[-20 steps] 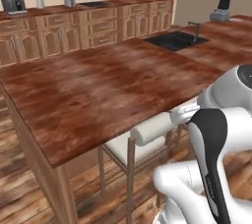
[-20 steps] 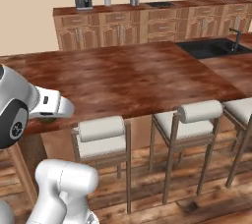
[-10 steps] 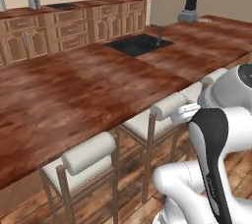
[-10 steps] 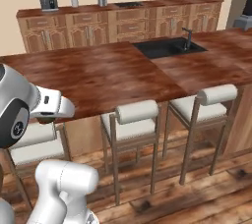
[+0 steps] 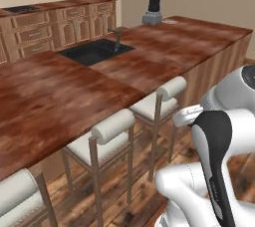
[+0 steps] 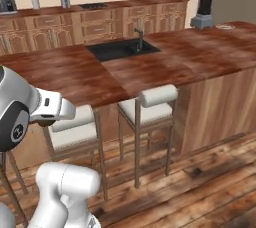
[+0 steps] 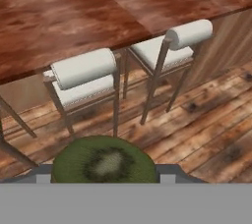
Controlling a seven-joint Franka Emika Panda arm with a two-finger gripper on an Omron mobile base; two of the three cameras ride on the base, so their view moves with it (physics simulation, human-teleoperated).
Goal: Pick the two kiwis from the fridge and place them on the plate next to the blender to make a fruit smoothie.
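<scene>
Left base view: black-jug blender on grey base (image 5: pixel 153 8) at far end of long dark-red wood island counter (image 5: pixel 74 91); small round plate (image 5: pixel 170 21) just right of it, bare. White-cushioned wooden stools (image 5: pixel 109 139) along near side.

Right base view: black sink basin (image 6: pixel 122 49) mid-counter; wooden wall cabinets (image 6: pixel 95 24) behind.

Hand view: gripper (image 7: pixel 103 179) pinching olive-green rounded kiwi (image 7: pixel 103 161) over plank floor (image 7: pixel 206 129). Judgement: carry stage, delivery pending.

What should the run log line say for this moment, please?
phase: carrying | gripper: shut on kiwi | blender, plate: far end of island counter
</scene>
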